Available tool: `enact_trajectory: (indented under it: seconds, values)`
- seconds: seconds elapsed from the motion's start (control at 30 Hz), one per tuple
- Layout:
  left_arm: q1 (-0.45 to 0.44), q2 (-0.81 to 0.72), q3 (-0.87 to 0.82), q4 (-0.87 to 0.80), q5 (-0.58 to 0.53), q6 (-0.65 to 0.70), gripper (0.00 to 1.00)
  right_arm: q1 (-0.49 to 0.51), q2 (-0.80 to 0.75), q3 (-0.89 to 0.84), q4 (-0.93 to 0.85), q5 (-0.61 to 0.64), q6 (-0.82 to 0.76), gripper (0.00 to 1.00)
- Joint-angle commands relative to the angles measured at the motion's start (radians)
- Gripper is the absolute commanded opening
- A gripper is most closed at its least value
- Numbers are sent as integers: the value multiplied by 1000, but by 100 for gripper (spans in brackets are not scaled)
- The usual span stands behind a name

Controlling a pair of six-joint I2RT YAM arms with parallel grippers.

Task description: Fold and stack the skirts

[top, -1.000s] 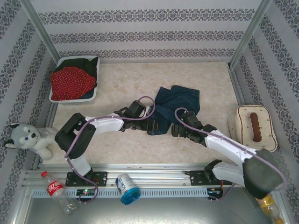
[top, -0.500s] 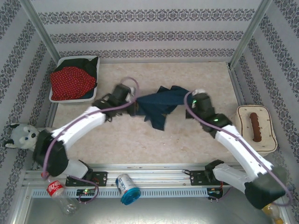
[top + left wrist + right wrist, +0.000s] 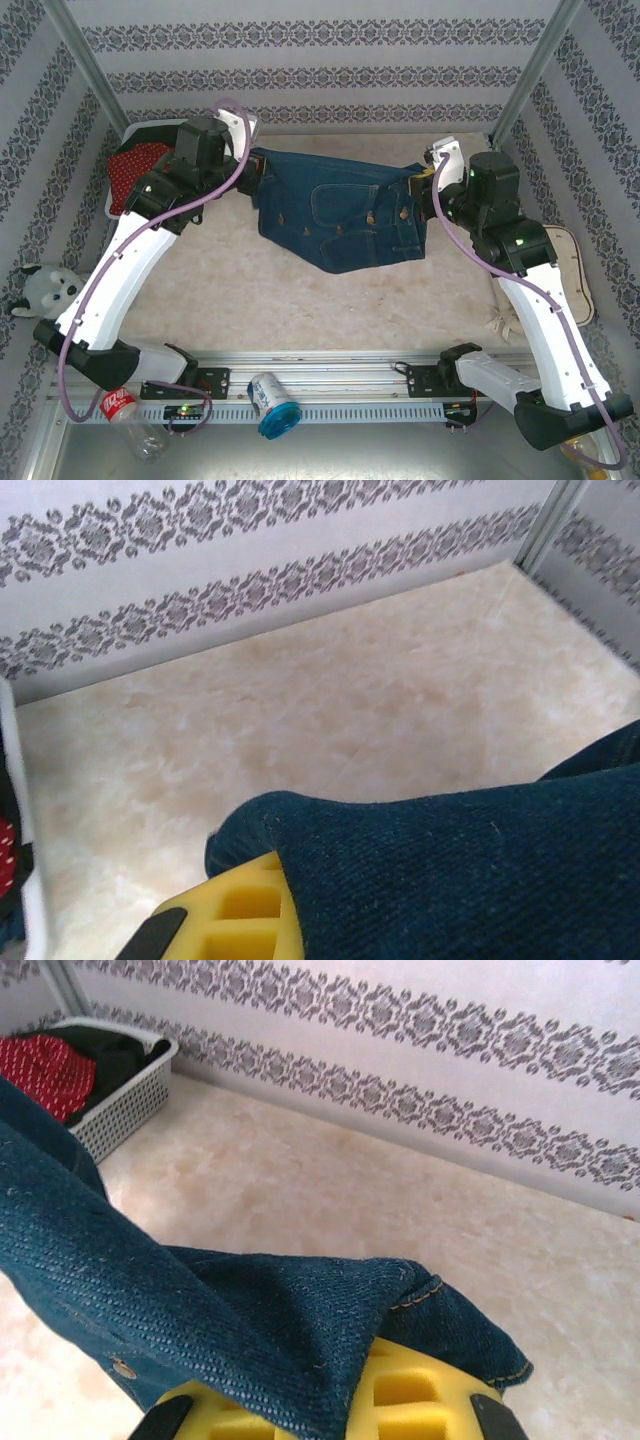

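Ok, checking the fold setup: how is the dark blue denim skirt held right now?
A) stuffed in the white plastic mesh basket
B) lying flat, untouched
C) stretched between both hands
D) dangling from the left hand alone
C: the dark blue denim skirt hangs spread between the left hand and the right hand, each shut on one end.

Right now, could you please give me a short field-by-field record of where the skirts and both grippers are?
denim skirt: stretched wide between both grippers, buttons showing
left gripper: shut on the denim skirt at its left end
right gripper: shut on the denim skirt at its right end
red polka-dot skirt: in the white basket, far left corner
black skirt: in the white basket, beside the red one
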Motion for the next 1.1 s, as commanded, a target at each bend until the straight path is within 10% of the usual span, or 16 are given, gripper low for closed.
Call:
enact_trajectory:
  seconds: [0.0, 0.37, 0.57, 0.63, 0.7, 0.83, 0.9, 1.07]
  values:
    - [42, -26, 116, -174, -127, 16, 0, -34, -44, 64, -103, -33, -38, 0]
    - [43, -113, 191, -158, 3, -14, 0, -47, -184, -91, 24, -400, 55, 0]
    - [143, 270, 366, -253, -71, -32, 1, -94, 103, -70, 124, -333, 60, 0]
    - [168, 454, 484, -278, -98, -21, 14, -112, 236, -22, 154, -240, 95, 0]
    - [187, 660, 669, -318, -125, -8, 36, -135, 379, 58, 140, -149, 149, 14]
    - [206, 1065, 1242, -517, -163, -64, 91, -166, 567, 164, 61, -25, 279, 80]
    - [211, 1064, 1213, -545, -129, -118, 100, -164, 551, 98, 78, -15, 338, 97]
    - [191, 818, 668, -424, -91, -220, 100, -165, 417, -205, 200, -118, 474, 98]
